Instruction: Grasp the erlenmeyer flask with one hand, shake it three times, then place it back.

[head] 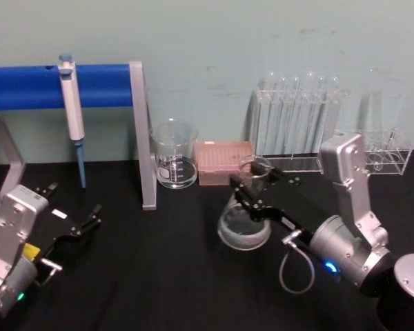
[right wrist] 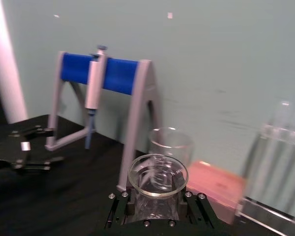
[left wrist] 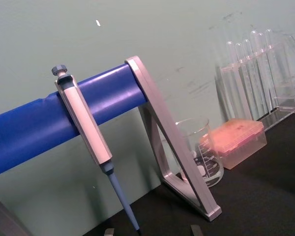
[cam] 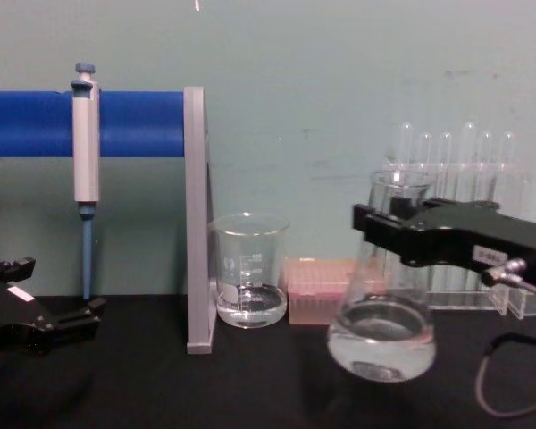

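Right hand clamped on erlenmeyer flask neck, flask tilted, seemingly off desk. Grasp done; shake count unknowable, put-back left. Left hand idle, splayed, left edge.

Right gripper clamps the erlenmeyer flask at the neck, rim facing the camera. Beyond it: beaker, pink tip box — pipette hung on the blue stand.

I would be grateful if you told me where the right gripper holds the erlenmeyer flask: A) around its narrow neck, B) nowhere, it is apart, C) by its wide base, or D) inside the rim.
A: in the chest view the right gripper is shut around the neck of the erlenmeyer flask, just under the rim; the left gripper sits open at the left.
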`<action>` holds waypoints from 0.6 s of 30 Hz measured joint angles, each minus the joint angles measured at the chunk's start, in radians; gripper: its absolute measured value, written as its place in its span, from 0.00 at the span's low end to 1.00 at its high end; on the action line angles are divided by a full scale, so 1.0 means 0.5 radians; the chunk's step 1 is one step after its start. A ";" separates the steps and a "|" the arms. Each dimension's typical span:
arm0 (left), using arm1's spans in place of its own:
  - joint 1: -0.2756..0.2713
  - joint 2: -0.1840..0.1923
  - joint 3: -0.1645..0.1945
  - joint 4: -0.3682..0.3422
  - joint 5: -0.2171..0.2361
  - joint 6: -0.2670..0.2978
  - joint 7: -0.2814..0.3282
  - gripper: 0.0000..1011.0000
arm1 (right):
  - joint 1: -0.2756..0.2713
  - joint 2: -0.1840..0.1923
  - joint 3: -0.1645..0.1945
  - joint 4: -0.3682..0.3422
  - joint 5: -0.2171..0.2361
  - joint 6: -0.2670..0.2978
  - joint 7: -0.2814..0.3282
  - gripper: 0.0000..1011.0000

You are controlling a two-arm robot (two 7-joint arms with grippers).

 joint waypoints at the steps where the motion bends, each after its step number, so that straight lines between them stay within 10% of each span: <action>1: 0.000 0.000 0.000 0.000 0.000 0.000 0.000 0.99 | 0.004 0.000 -0.011 0.001 0.005 -0.001 0.010 0.45; 18: 0.000 0.000 0.000 0.000 0.000 0.000 0.000 0.99 | 0.043 0.032 -0.201 -0.022 0.098 -0.010 0.122 0.45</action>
